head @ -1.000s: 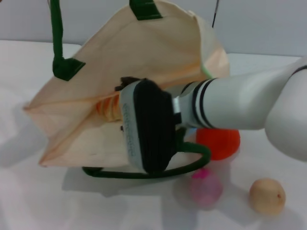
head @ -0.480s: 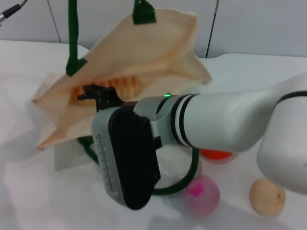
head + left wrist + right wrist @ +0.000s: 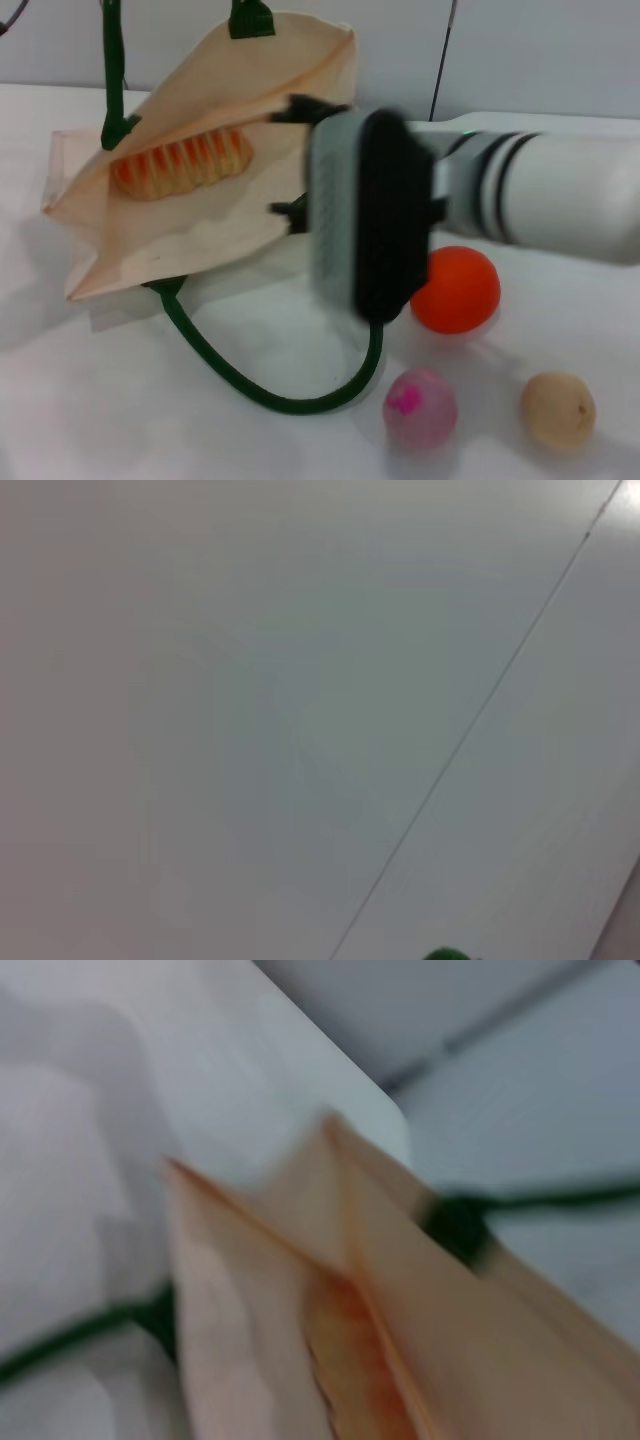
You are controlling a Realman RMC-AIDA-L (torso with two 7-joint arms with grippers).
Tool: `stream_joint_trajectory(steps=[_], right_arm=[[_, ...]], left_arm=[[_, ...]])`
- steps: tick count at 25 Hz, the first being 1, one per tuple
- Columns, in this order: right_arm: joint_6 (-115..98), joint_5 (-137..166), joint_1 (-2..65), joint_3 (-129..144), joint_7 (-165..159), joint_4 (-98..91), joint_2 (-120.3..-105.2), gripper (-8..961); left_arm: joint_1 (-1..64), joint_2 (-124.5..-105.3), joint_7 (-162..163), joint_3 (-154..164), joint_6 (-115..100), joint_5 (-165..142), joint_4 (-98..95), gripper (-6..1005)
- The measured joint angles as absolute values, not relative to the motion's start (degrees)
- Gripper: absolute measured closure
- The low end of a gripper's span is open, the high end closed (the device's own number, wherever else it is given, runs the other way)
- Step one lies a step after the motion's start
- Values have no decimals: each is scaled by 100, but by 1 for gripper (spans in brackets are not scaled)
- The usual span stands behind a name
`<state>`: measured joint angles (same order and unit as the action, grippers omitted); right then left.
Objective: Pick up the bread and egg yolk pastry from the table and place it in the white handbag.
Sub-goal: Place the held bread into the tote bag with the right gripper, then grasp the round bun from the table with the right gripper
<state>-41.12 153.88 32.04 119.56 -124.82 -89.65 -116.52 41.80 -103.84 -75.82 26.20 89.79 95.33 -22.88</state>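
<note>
Fingers of the right gripper (image 3: 290, 160) spread wide and empty at the white handbag (image 3: 290, 70) mouth; bread (image 3: 182, 163) lying inside. Egg yolk pastry (image 3: 557, 408) on the table, well apart. Best to approach from above, avoiding the neighbouring orange ball (image 3: 456, 289)

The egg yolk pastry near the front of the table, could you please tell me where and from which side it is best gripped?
Probably from straight above, claw closing across the widest middle of the egg yolk pastry. It is a small round ball sitting free on the table, so no side is better by shape. The pink-topped egg lies apart on its left and the orange ball behind, leaving room.
</note>
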Motion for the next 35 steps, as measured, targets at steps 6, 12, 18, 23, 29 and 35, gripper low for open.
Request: stream_joint_trajectory(steps=[6,12,18,23,29,35], right_arm=[[-5357,15227,2854,11030,-12485,-9261,-11640,50],[-7329,14269,2808,10092,-12158,-9278,-11613,49],[-8484,13528,2741,9414,-11711,-9258,-11610,49],[-9088,13182,2733,8984,-11464,-9180,-11610,49],[-9474,13388,2756,8538,-11449,-8853,-11594,49],[-9544,13933,2753,8239,-11524,-8370,-11592,50]], left_arm=[[4079,-10337,-7578,2619,8983,9557,-2292,879],[3985,-10315,-7577,2619,8980,9622,-2294,879],[3881,-10271,-7601,2619,8923,9642,-2294,879],[3861,-10250,-7591,2543,8924,9642,-2285,879],[3827,-10242,-7594,2523,8922,9642,-2288,880],[3799,-10239,-7592,2458,8917,9642,-2292,880]])
